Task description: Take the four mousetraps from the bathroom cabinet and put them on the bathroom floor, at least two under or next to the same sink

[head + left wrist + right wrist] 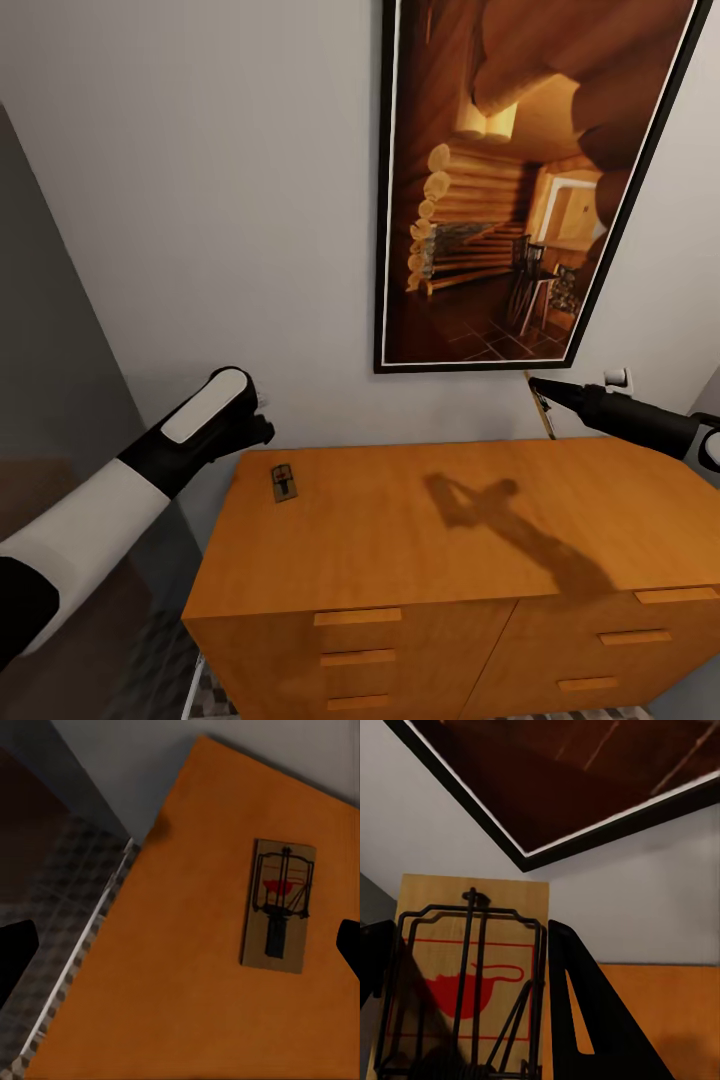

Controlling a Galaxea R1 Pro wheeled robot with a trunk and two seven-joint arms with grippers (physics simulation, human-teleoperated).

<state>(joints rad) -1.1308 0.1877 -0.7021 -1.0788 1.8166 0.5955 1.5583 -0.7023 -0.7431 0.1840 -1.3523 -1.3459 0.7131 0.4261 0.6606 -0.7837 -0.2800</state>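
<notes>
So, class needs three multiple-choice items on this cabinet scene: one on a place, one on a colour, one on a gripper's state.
1. Where does the lying mousetrap rest?
A. cabinet top, near its left rear corner
B. floor
C. open drawer

2. What colour is the cabinet?
A. white
B. orange-brown
C. grey

3. What is the right gripper doing?
A. open, holding nothing
B. shut on a held mousetrap
C. gripping a handle

Answers: 1 A, the head view shows it there; 2 B, top and drawers; 3 B, the right wrist view shows a trap between its fingers.

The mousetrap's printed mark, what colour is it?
Red, on the mousetrap, clearest in the right wrist view.
</notes>
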